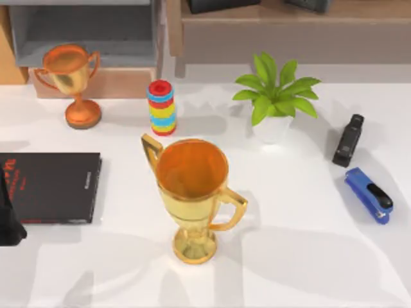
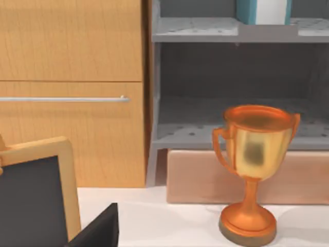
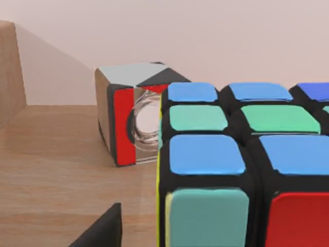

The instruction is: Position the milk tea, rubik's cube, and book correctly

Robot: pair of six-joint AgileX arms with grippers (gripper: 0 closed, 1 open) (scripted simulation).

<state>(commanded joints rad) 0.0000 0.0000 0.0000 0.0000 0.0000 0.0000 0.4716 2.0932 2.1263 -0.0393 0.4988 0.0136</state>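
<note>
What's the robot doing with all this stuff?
It seems to be tidying things onto shelves. The right wrist view looks closely at the rubik's cube at a wooden shelf, beside a small red-and-clear box. The milk tea stands on the grey shelf. The left arm is at the table's left edge.

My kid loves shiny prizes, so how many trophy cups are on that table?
2. A big gold trophy stands near the table's middle, and a smaller orange-gold trophy stands at the back left by the shelf. Others could be hidden off-camera.

The rubik's cube (image 3: 241, 170) and book (image 2: 262, 11) are cut off.
</note>
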